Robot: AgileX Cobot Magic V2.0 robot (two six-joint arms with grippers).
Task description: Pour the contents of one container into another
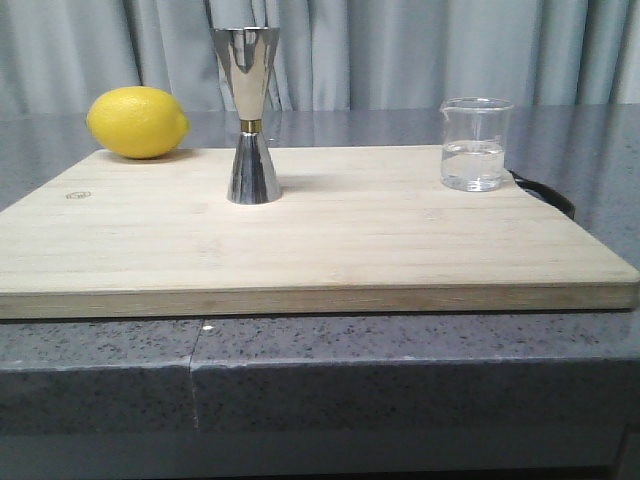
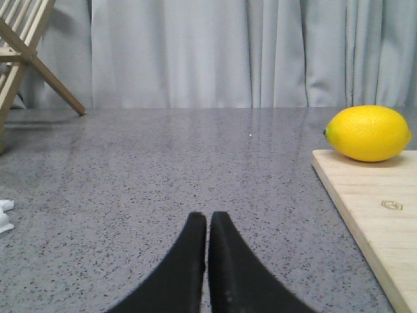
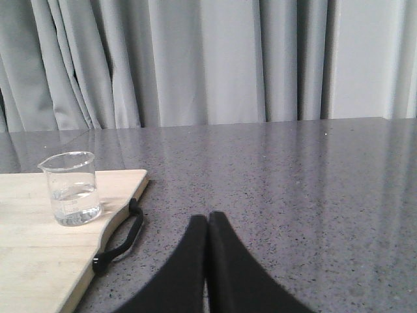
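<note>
A small clear glass beaker [image 1: 475,144] holding some clear liquid stands at the back right of the wooden board [image 1: 300,250]. The tall steel jigger [image 1: 248,115] with a gold band at its waist stands upright near the board's back middle. Neither gripper shows in the front view. My left gripper [image 2: 208,218] is shut with nothing in it, over the grey counter to the left of the board [image 2: 378,215]. My right gripper [image 3: 208,220] is shut and empty, over the counter to the right of the board [image 3: 45,261]; the beaker [image 3: 71,189] is apart from it.
A yellow lemon [image 1: 138,122] sits at the board's back left corner, the lemon [image 2: 368,133] also showing in the left wrist view. A black strap loop [image 3: 120,238] hangs at the board's right edge. A wooden rack [image 2: 26,59] stands far left. Grey curtains hang behind.
</note>
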